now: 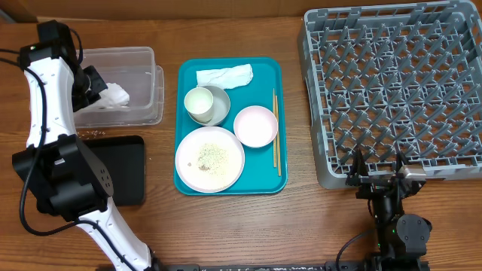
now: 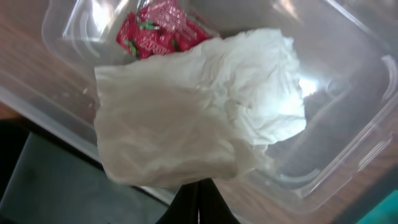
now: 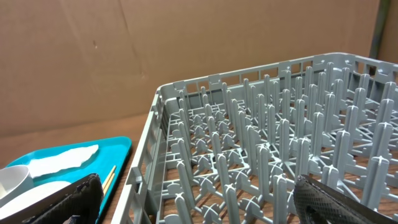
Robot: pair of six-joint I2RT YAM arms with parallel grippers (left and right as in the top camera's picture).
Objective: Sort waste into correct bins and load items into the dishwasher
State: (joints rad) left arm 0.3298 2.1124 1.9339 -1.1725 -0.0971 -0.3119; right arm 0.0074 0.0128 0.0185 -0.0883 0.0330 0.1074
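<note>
My left gripper (image 1: 96, 81) hangs over the clear tub (image 1: 128, 54), shut on a crumpled white napkin (image 2: 199, 118); in the overhead view that napkin (image 1: 115, 93) shows inside the tub's outline. A red wrapper scrap (image 2: 158, 34) lies on the tub floor (image 2: 348, 106). A second napkin (image 1: 224, 75) lies on the teal tray (image 1: 266, 74), along with a white cup (image 1: 199, 103) in a grey bowl (image 1: 220, 107), a pinkish bowl (image 1: 255, 126) and a plate (image 1: 210, 158) with rice grains. My right gripper (image 1: 376, 172) stands open at the grey dish rack's (image 1: 392, 83) near edge, holding nothing.
A black tray (image 1: 124, 169) sits in front of the tub, partly under my left arm. Wooden chopsticks (image 1: 276, 132) lie along the teal tray's right side. From the right wrist, rack pegs (image 3: 267, 155) fill the space between the open fingers (image 3: 74, 199).
</note>
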